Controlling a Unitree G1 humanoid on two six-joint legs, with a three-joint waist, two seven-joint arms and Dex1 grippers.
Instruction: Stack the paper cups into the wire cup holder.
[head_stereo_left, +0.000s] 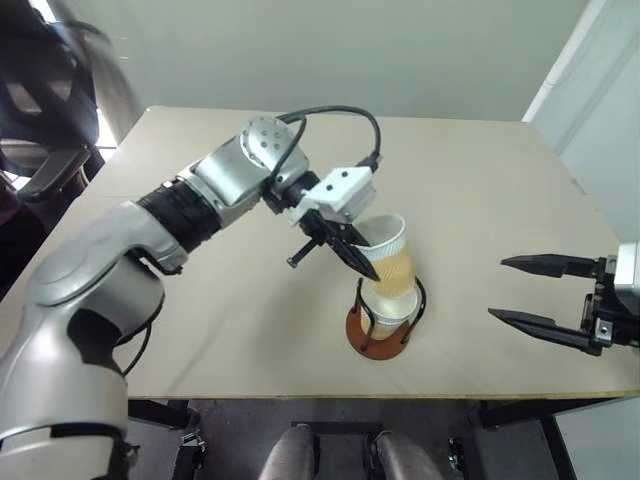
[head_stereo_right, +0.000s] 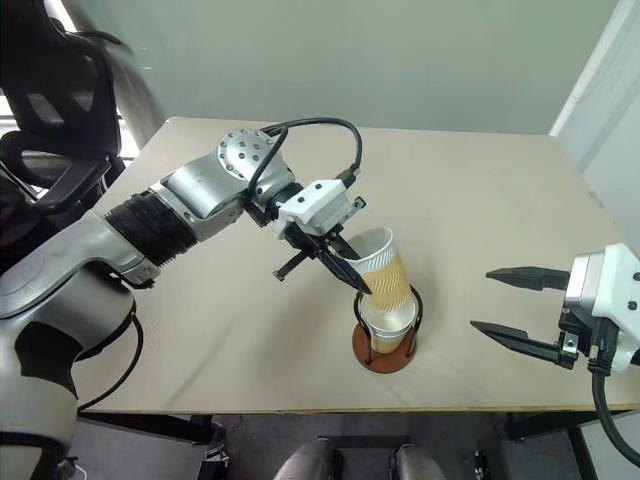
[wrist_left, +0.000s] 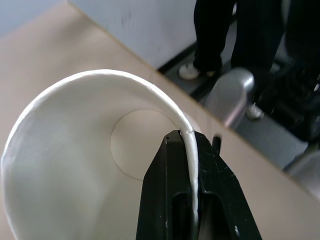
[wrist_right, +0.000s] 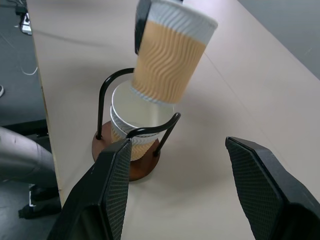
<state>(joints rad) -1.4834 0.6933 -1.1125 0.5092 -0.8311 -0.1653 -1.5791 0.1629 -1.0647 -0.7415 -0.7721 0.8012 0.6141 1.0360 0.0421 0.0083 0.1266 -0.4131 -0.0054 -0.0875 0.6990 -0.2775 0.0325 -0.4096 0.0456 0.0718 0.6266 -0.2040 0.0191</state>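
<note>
Near the front edge of the table (head_stereo_left: 480, 200), about the middle of its width, sits the wire cup holder (head_stereo_right: 385, 352) with two paper cups (wrist_right: 131, 120) already nested in it; the third cup (head_stereo_left: 388, 262) hangs tilted right over them, its bottom just at the mouth of the top nested cup; the left gripper (head_stereo_left: 352, 254) is pinched on its rim, one finger inside and one outside.

What I'd worry about: the cup is leaning, not lined up with the stack; if it comes down like that I'd guess its bottom edge catches the rolled rim below, or one of the wire loops, and either jams crooked or tips the whole holder; that wooden base looks small and light, so a sideways shove could slide it toward the front edge. Also the grip is only on a thin bit of rim; paper flexes, so pushing down hard could crumple the lip or let it slip out and drop off to the side.

Around it: the right gripper (head_stereo_right: 510, 305) waits near the right edge with its fingers apart, holding nothing, well clear of the holder; nothing else lies between cup and stack. In the left wrist view a person's legs (wrist_left: 240, 35) stand past the table edge, not in the way.
</note>
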